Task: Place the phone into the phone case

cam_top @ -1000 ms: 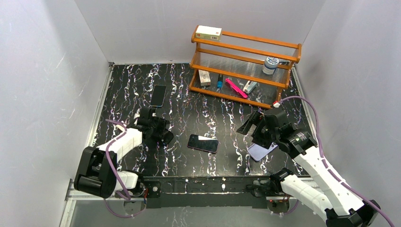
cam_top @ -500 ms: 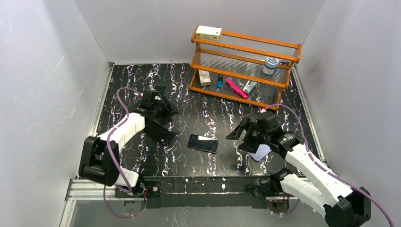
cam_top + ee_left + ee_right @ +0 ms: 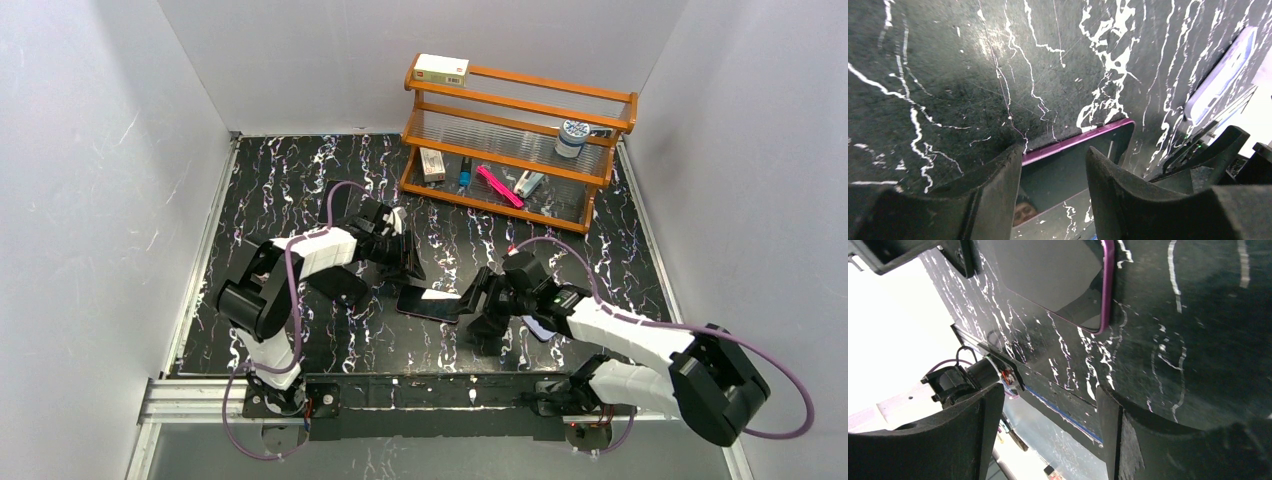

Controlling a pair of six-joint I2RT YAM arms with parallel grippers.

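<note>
Phone [image 3: 430,303] lies flat on the table [image 3: 280,190], centre-front, dark glossy face up with a purple rim. The left end effector [image 3: 404,266] is at its far-left end with fingers apart, and in the left wrist view the phone's purple edge runs across the gap between them; contact cannot be judged. The right end effector [image 3: 479,304] sits low at the phone's right end, fingers spread wide, with the phone just ahead of them and not between. The phone case [image 3: 540,327] lies on the table just right of the right end effector, partly hidden under that arm and apart from the phone: a thin pale lavender shell with rounded corners.
</note>
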